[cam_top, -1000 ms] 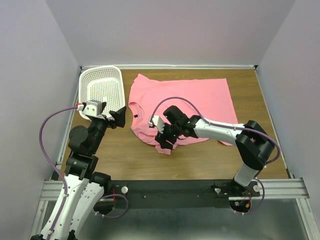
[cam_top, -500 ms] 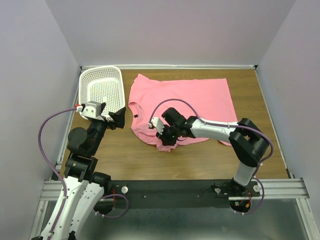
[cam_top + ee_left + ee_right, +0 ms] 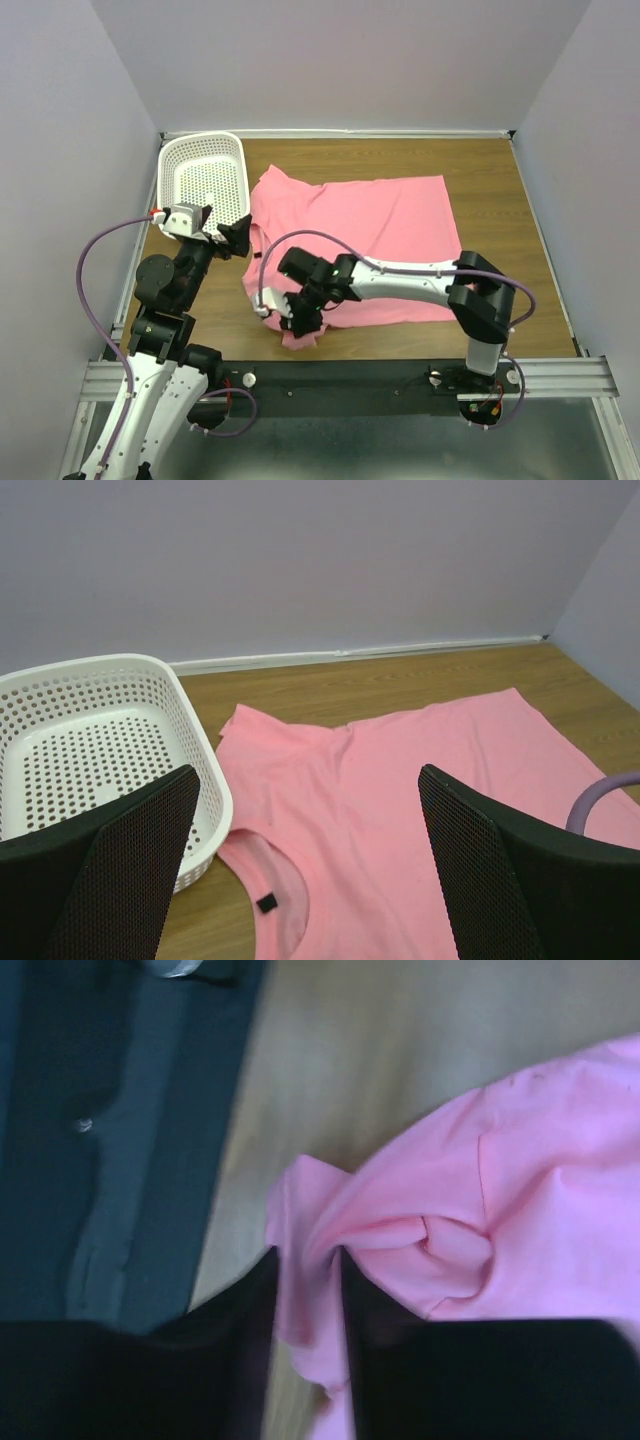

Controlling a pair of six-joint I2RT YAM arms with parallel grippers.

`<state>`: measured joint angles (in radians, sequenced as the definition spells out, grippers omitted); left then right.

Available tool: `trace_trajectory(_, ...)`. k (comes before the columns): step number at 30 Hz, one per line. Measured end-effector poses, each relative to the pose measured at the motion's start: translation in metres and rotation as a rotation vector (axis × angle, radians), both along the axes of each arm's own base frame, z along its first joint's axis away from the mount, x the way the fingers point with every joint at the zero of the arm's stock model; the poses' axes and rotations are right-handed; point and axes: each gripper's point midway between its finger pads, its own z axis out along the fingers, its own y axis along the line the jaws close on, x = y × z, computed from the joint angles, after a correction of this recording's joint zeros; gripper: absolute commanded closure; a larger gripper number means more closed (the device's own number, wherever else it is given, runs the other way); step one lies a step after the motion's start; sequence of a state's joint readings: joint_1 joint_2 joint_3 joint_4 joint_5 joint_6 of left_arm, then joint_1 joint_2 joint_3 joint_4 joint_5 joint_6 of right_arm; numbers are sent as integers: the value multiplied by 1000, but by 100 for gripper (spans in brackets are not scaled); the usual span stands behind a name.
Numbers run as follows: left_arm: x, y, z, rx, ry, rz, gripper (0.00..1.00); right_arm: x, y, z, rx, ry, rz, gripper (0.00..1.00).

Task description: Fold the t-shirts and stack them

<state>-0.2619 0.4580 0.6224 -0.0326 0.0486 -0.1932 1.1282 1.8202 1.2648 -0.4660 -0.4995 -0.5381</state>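
Note:
A salmon-pink t-shirt (image 3: pixel 380 230) lies spread on the wooden table, its collar with a dark label (image 3: pixel 266 903) toward the left. My right gripper (image 3: pixel 295 320) is shut on a bunched sleeve of the t-shirt (image 3: pixel 310 1280) and holds it near the table's front edge, left of centre. The cloth is pinched between the two fingers. My left gripper (image 3: pixel 232 236) is open and empty, raised beside the basket and above the shirt's collar side; its two pads (image 3: pixel 110 870) frame the shirt.
A white perforated plastic basket (image 3: pixel 205 180) stands at the back left, its rim close to the shirt's shoulder. The black base rail (image 3: pixel 350 375) runs along the near edge, just below the held sleeve. Grey walls enclose the table.
My right gripper has pulled the sleeve toward the front left, dragging the whole shirt with it; the shirt has shifted and skewed. The left arm has not moved.

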Motion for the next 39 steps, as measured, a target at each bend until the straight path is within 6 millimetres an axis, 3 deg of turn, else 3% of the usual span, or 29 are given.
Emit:
trace_trajectory(4, 0, 0, 0, 0, 0, 0, 2, -54, 13, -9, -34, 53, 217, 41)
trace_trajectory(6, 0, 0, 0, -1, 1, 0, 2, -68, 7, -15, -62, 85, 261, 40)
trace_trajectory(8, 0, 0, 0, -2, 1, 0, 2, -69, -3, -14, -90, 112, 261, 40)
trace_trajectory(11, 0, 0, 0, -10, 4, -1, 2, -39, -14, 0, -69, 132, 170, 40)
trace_trajectory(14, 0, -1, 0, -19, 8, -3, 2, 39, -45, 19, -14, 149, -95, 40)
trace_trajectory(16, 1, -4, -2, -31, 20, -15, 2, 115, -95, 27, 23, 137, -378, 40)
trace_trajectory(17, 2, -5, -3, -33, 26, -19, 2, 142, -120, 27, 30, 129, -484, 39)
trace_trajectory(18, 3, -7, -6, -46, 40, -27, 2, 178, -162, 24, 27, 104, -665, 39)
trace_trajectory(19, 3, -8, -8, -55, 50, -31, 2, 195, -192, 21, 23, 104, -773, 39)
trace_trajectory(23, 7, -17, -29, -146, 141, -58, 3, 230, -320, 0, -12, 136, -1193, 36)
trace_trajectory(24, 7, -21, -40, -183, 184, -70, 4, 235, -361, -6, -22, 144, -1322, 36)
trace_trajectory(27, 7, -34, -79, -278, 335, -107, 7, 233, -417, -13, -26, 165, -1493, 36)
trace_trajectory(29, 6, -38, -99, -312, 409, -111, 7, 229, -432, -19, -30, 183, -1537, 36)
trace_trajectory(32, 2, -42, -130, -357, 526, -102, 7, 223, -435, -32, -41, 230, -1550, 36)
trace_trajectory(35, 0, -43, -133, -387, 552, -96, 7, 218, -428, -45, -35, 293, -1535, 37)
trace_trajectory(39, 0, -44, -132, -409, 559, -95, 7, 221, -422, -45, 3, 312, -1517, 41)
